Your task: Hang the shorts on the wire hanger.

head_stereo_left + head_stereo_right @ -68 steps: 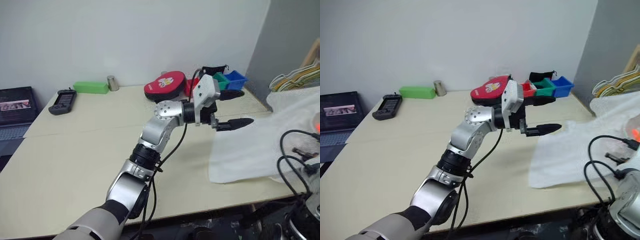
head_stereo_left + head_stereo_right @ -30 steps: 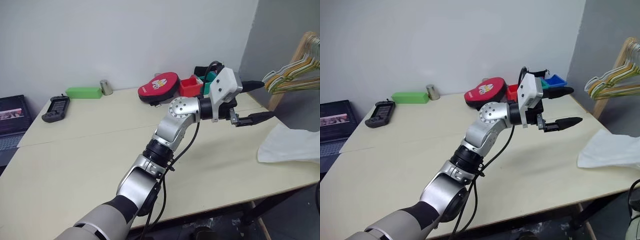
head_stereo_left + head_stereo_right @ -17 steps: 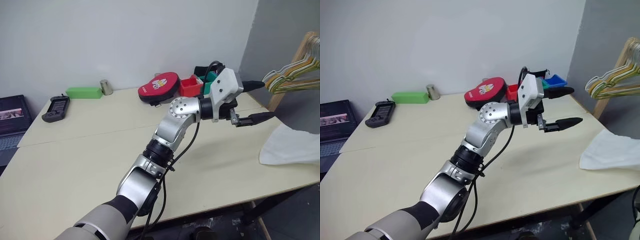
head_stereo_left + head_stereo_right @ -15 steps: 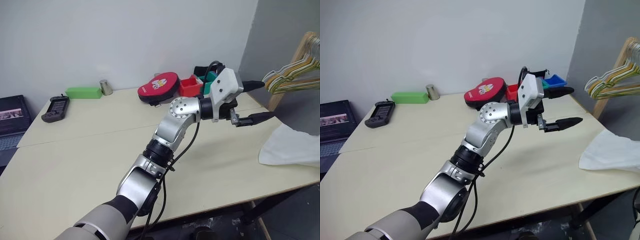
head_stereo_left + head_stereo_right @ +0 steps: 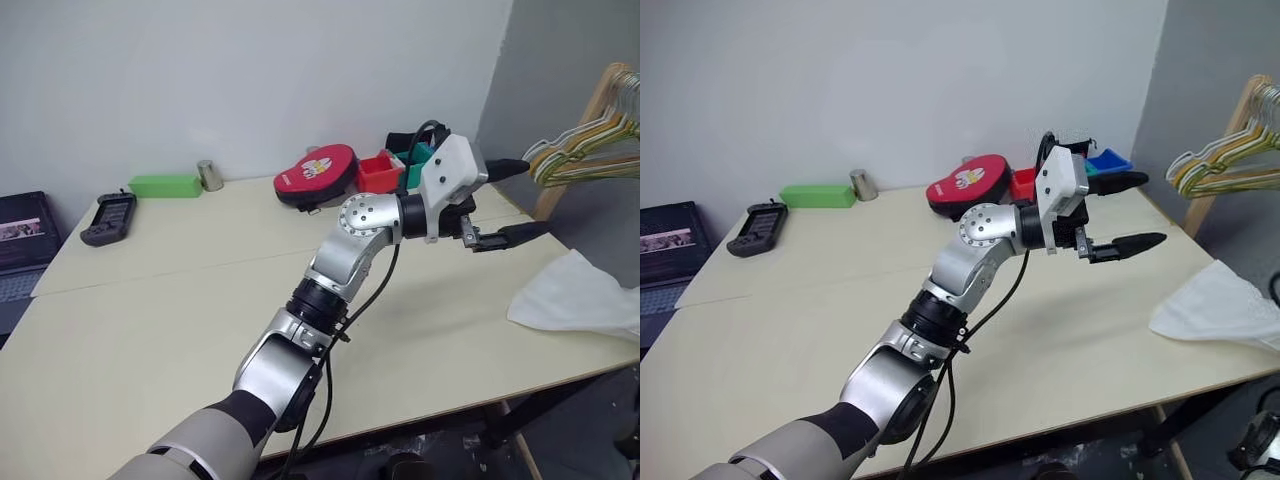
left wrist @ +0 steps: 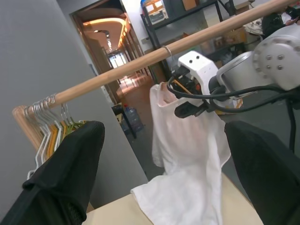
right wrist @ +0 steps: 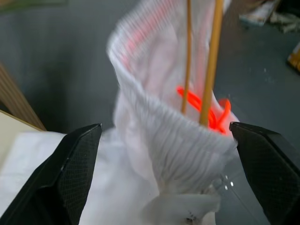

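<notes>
The white shorts (image 6: 187,145) hang by their gathered waistband (image 7: 164,140) from the wire hanger (image 7: 213,56), whose two yellow-orange wires run down inside the waistband. Its hook (image 6: 166,49) sits on a wooden rod. The shorts' lower end lies on the table's right corner (image 5: 575,300). An orange-red loop (image 7: 206,110) shows in the waistband. My right gripper (image 7: 164,129) is open, fingers wide on either side of the waistband; it sits beside the shorts' top (image 6: 180,93). My left gripper (image 5: 505,203) hovers open and empty over the table's far right.
A bunch of white, yellow and green hangers (image 5: 585,150) hangs at the rod's end (image 6: 51,126). Along the table's back stand a red round case (image 5: 315,172), red, green and blue bins (image 5: 1095,165), a green box (image 5: 165,185), a metal cup (image 5: 209,175) and a black handheld (image 5: 105,215).
The shorts' end on the table has slid a little to the left and bulged up. My left arm has held still. Earlier the shorts covered far more of the table.
</notes>
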